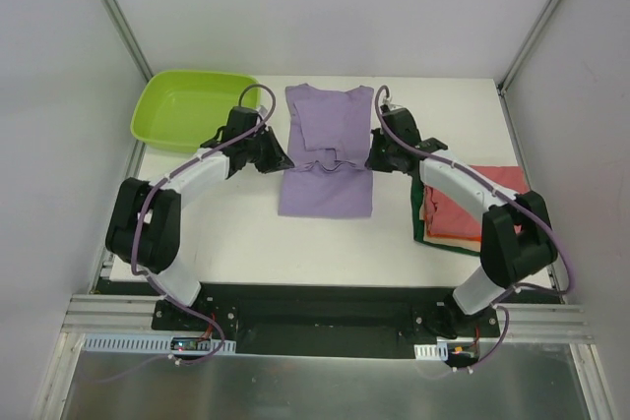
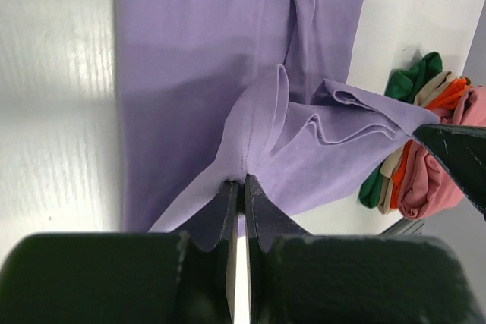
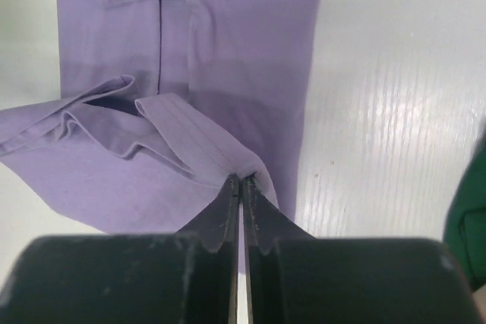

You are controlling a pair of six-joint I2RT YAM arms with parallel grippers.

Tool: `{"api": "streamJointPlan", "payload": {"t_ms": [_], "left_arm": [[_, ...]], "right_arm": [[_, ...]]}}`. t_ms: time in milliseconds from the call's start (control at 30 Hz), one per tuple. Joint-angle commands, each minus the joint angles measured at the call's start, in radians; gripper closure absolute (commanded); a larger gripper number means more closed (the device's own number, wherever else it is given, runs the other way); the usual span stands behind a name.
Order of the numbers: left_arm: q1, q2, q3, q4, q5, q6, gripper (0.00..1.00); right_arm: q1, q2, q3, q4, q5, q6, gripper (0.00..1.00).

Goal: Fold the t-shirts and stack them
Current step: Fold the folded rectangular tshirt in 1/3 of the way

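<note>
At the far left of the tabletop point(image 1: 246, 233) stands a lime-green tub point(image 1: 187, 105). The left jaws are closed tight on the left edge of the lilac shirt point(image 1: 328, 125), about at its middle. The shirt lies flat in the centre, with 1 wrinkled ridge lifted between the 2 pairs of jaws. The right jaws pinch its right edge in the same way. At the right side lies the stack of folded shirts point(image 1: 455, 225), red, orange and dark green.

no readable text, label, brand, number or sign anywhere
</note>
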Motion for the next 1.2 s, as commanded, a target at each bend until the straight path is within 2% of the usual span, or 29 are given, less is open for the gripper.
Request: {"api": "streamJointPlan", "payload": {"t_ms": [0,100,233,433,600,633,700,767,800,833,900,1167], "left_arm": [[0.012,0.066,0.104,0.046,0.054,0.054,1.0],[0.012,0.089,0.127,0.043,-0.03,0.075,1.0],[0.027,0.139,0.169,0.035,-0.064,0.085,1.0],[0.047,0.204,0.218,0.031,-0.055,0.108,0.99],[0.072,0.299,0.294,-0.002,0.011,0.125,0.94],[0.078,0.307,0.304,-0.005,0.02,0.125,0.9],[0.082,0.31,0.313,-0.006,0.031,0.14,0.65],[0.084,0.29,0.325,-0.032,0.046,0.167,0.41],[0.084,0.267,0.319,-0.037,0.054,0.183,0.19],[0.084,0.232,0.304,-0.04,0.052,0.189,0.01],[0.082,0.146,0.253,-0.042,0.039,0.195,0.01],[0.056,-0.224,-0.141,-0.011,-0.008,0.135,0.01]], "right_arm": [[-0.03,0.067,0.087,0.039,-0.025,-0.038,0.99],[-0.052,0.117,0.117,0.061,-0.011,-0.032,0.99],[-0.076,0.158,0.126,0.113,-0.008,-0.024,0.99],[-0.114,0.224,0.15,0.153,-0.087,-0.012,0.99],[-0.142,0.273,0.14,0.246,-0.132,-0.021,0.95],[-0.148,0.288,0.147,0.25,-0.149,-0.019,0.92],[-0.159,0.305,0.158,0.257,-0.164,-0.029,0.81],[-0.171,0.302,0.158,0.239,-0.173,-0.033,0.55],[-0.17,0.286,0.149,0.23,-0.176,-0.038,0.4],[-0.173,0.264,0.134,0.227,-0.182,-0.053,0.3],[-0.165,0.192,0.085,0.217,-0.192,-0.061,0.05],[-0.049,-0.15,-0.226,0.217,-0.177,-0.058,0.04]]}}
